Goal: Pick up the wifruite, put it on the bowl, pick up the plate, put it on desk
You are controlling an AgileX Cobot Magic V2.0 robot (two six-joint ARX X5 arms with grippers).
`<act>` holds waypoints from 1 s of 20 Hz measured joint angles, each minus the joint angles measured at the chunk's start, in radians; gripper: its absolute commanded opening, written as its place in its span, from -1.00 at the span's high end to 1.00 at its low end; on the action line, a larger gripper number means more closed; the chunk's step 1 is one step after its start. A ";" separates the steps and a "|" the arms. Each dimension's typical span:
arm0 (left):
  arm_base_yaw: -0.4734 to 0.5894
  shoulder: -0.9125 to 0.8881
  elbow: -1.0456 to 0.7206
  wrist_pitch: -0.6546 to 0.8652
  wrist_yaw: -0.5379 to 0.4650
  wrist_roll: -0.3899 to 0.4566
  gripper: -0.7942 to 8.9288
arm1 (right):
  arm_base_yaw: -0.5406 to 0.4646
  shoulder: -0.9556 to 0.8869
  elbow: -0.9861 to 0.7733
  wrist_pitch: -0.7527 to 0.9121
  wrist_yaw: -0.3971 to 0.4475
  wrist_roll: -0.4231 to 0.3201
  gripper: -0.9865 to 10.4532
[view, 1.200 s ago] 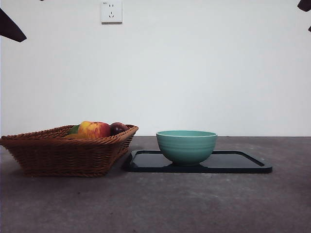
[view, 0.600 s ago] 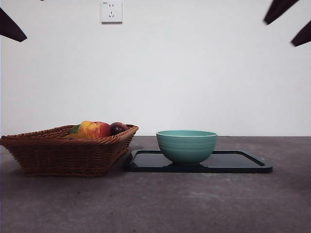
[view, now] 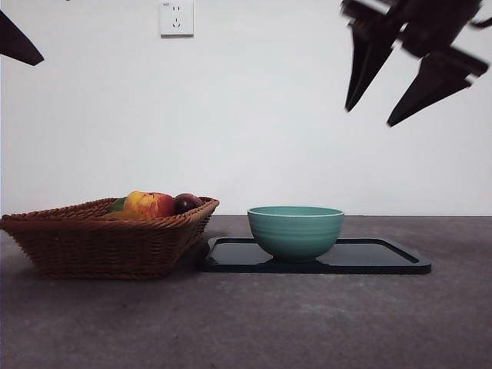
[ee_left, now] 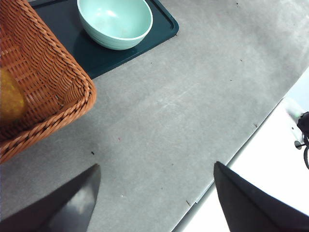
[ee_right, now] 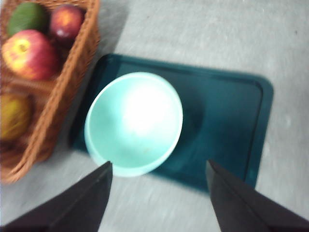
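Front view: I've got the right gripper (view: 388, 115) high above the bowl (view: 295, 231), jaws spread, nothing in them. The bowl sits on the dark tray (view: 384, 257), which I take as the task's plate, lying flat on the desk (view: 246, 323). The wicker basket (view: 100, 246) is just beside the tray, touching or nearly so; I can't tell which. Apple (view: 150, 204) and dark purple fruit (view: 187, 203) show over its rim; the wifruite is hidden from here. A black tip at the top corner is the waiting arm.

Left wrist view: the left gripper (ee_left: 154, 193) is parked over bare desk near the table edge, jaws wide, holding nothing. It's off the work area, so the right arm has room.

Right wrist view (blurred): looking straight down on the empty bowl. The wifruite (ee_right: 14, 116) lies in the basket next to the apple, with a green fruit (ee_right: 26, 17) beyond. My read: fruit not picked yet, and this arm goes down to the bowl's rim next.
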 measured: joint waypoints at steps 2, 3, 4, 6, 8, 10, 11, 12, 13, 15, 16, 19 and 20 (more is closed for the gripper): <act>0.000 0.000 0.000 0.000 0.000 0.000 0.07 | -0.002 0.071 0.026 0.037 0.000 -0.011 0.29; 0.000 0.000 0.000 0.000 0.000 0.000 0.07 | -0.001 0.103 0.033 0.051 0.000 -0.013 0.29; 0.000 0.000 0.000 0.000 0.000 0.000 0.07 | -0.001 0.137 0.039 0.065 0.000 -0.015 0.29; 0.000 0.000 0.000 0.000 0.000 0.000 0.07 | -0.002 0.199 0.042 0.103 0.000 -0.017 0.29; 0.000 0.000 0.000 0.000 0.000 0.000 0.07 | -0.001 0.257 0.042 0.144 0.000 -0.018 0.29; 0.000 0.000 0.000 0.000 0.000 0.000 0.07 | -0.001 0.314 0.042 0.183 -0.001 -0.018 0.29; 0.000 0.000 0.000 0.000 0.000 0.000 0.07 | -0.001 0.337 0.042 0.193 -0.008 -0.018 0.29; 0.000 0.000 0.000 0.000 0.000 0.000 0.07 | -0.001 0.359 0.042 0.201 -0.019 -0.018 0.29; 0.000 0.000 0.000 0.000 0.000 0.000 0.07 | -0.001 0.378 0.042 0.213 -0.026 -0.018 0.29; 0.000 0.000 0.000 0.000 0.000 0.000 0.07 | -0.001 0.402 0.042 0.233 -0.025 -0.018 0.33; 0.000 0.000 0.000 0.000 0.000 0.000 0.07 | -0.001 0.409 0.042 0.246 -0.026 -0.018 0.42; 0.000 0.000 0.000 0.000 0.000 0.000 0.07 | -0.001 0.415 0.042 0.270 -0.025 -0.021 0.69; 0.000 0.000 0.000 0.000 0.000 0.000 0.07 | -0.001 0.415 0.042 0.274 -0.025 -0.026 0.72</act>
